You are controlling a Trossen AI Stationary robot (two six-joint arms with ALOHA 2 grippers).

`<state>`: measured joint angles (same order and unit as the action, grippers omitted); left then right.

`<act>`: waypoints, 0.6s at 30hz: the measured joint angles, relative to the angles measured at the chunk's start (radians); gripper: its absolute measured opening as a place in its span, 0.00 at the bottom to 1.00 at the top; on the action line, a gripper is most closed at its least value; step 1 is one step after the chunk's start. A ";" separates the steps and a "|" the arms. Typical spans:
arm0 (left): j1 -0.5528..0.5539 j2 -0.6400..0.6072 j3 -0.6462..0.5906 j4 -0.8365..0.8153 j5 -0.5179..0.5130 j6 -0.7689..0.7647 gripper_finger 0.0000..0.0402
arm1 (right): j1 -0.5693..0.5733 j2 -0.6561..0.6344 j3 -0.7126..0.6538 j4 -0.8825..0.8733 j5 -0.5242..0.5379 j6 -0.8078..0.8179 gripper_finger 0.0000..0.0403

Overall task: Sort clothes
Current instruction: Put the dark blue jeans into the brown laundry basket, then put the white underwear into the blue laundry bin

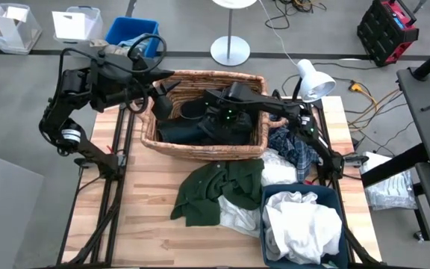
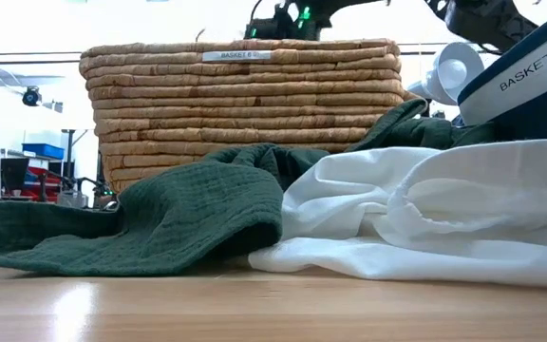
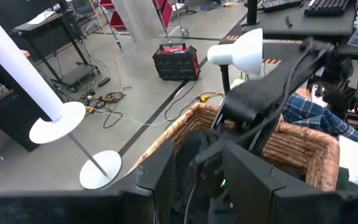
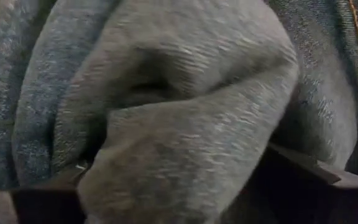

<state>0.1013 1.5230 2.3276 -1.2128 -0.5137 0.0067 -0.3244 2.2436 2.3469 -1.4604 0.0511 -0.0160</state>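
A wicker basket [image 1: 200, 149] at the table's far middle holds dark clothes [image 1: 181, 128]. My right gripper [image 1: 226, 123] reaches down into it, open, with a grey garment [image 4: 185, 93] bulging between its fingers. My left gripper [image 1: 163, 101] hangs open over the basket's left rim, holding nothing. In front of the basket a dark green garment [image 1: 215, 187] lies spread on the table, overlapping a white one [image 1: 237, 213]. A navy plaid garment [image 1: 293, 149] lies at the basket's right. A blue bin [image 1: 327, 196] at the near right holds white clothes [image 1: 304, 224]. My right gripper points down into the basket, its two fingers [image 4: 309, 180] standing wide apart on either side of a fold of the grey garment [image 4: 166, 162]. Whether they touch the cloth I cannot tell. The garment lies on the other clothes in the basket.
A white desk lamp [image 1: 313, 81] stands at the table's far right corner. Bare wood [image 1: 148, 239] shows at the near left. Beyond the table stand a floor lamp's base [image 1: 230, 51], a blue box [image 1: 129, 33] and a red case [image 1: 387, 30].
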 joint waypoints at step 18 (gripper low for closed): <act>-0.008 0.056 -0.002 -0.028 0.070 0.006 0.29 | 0.032 -0.441 0.006 -0.023 -0.035 0.206 0.77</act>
<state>0.0935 1.5795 2.3260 -1.2405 -0.4433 0.0128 -0.2928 1.8028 2.3531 -1.4836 0.0166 0.1903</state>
